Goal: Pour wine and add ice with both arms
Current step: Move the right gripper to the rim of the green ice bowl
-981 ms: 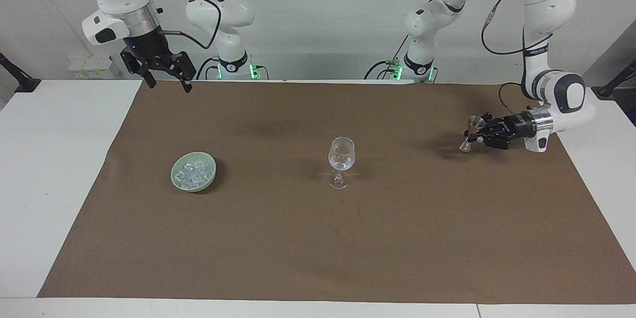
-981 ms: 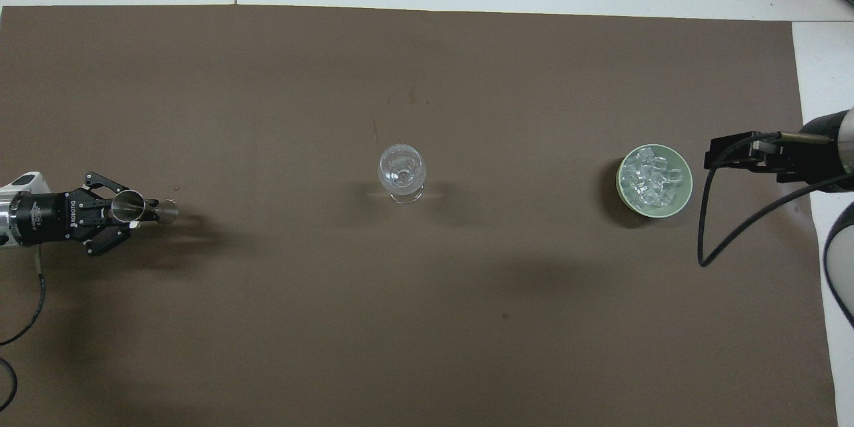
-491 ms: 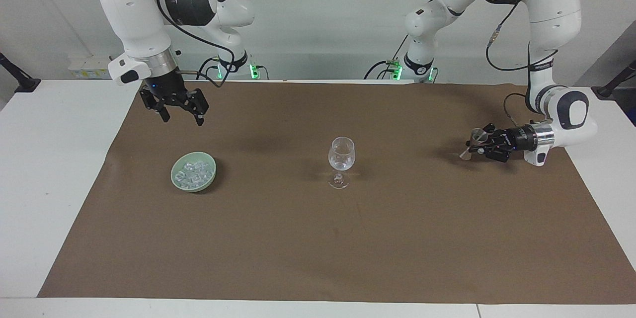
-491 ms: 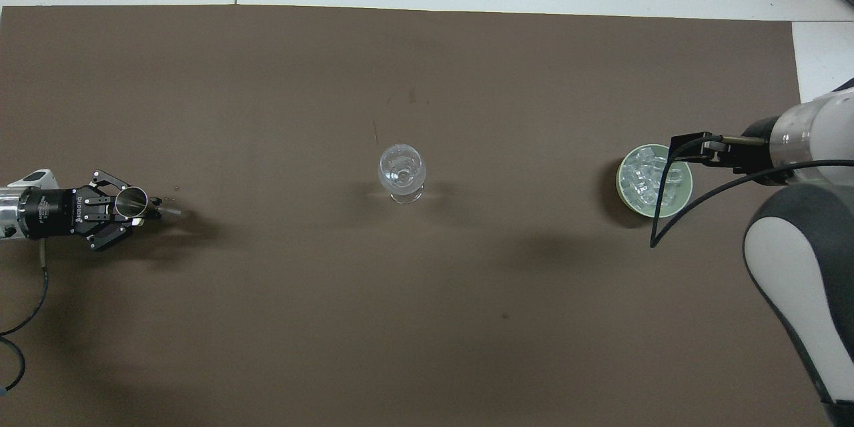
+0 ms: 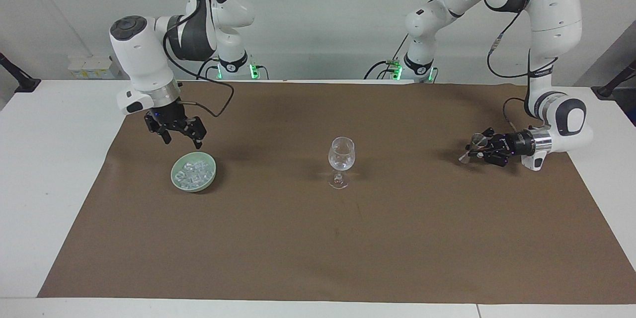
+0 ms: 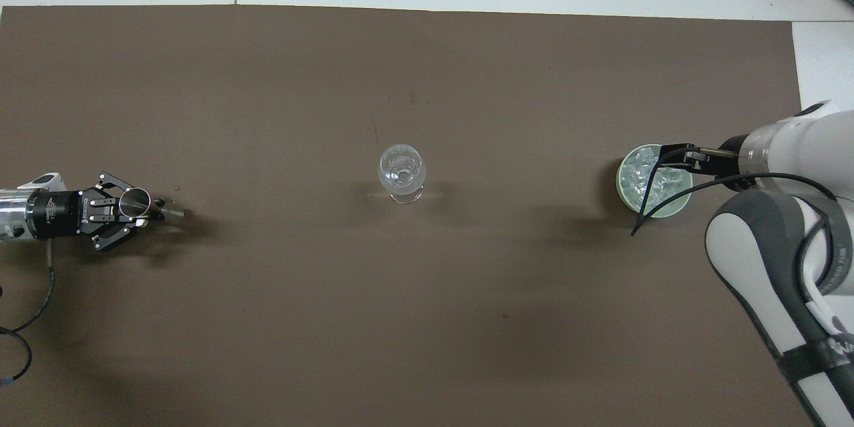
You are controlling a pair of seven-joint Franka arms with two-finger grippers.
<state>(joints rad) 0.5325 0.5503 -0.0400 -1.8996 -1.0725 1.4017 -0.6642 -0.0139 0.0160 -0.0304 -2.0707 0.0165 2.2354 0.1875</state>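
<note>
Over the pale green round bowl [image 5: 194,172], at the right arm's end of the brown mat [image 5: 318,238], the right gripper [image 5: 183,140] hung with its black fingers spread wide and nothing between them. Inside that bowl lay the ice [image 5: 195,171], a heap of small clear glassy cubes. The gripper was above the bowl's rim nearest the robots and not touching the cubes, as far as the facing view showed.

Near the middle of the mat stood the clear stemmed wine glass [image 5: 341,155], upright, well apart from the bowl. Whether it held any liquid could not be told.

At the left arm's end of the table, the left gripper [image 5: 478,149] lay low over the mat, turned on its side and clamped on a small silver metal double-cone jigger [image 5: 474,145], which was tilted and apparently close to the mat.

Judging from this, the pouring part looked finished and the ice step was in hand. The next move would call for the right gripper to lower into the bowl, centre on a single cube, close on it gently, then carry it over the glass without knocking the thin rim.
</note>
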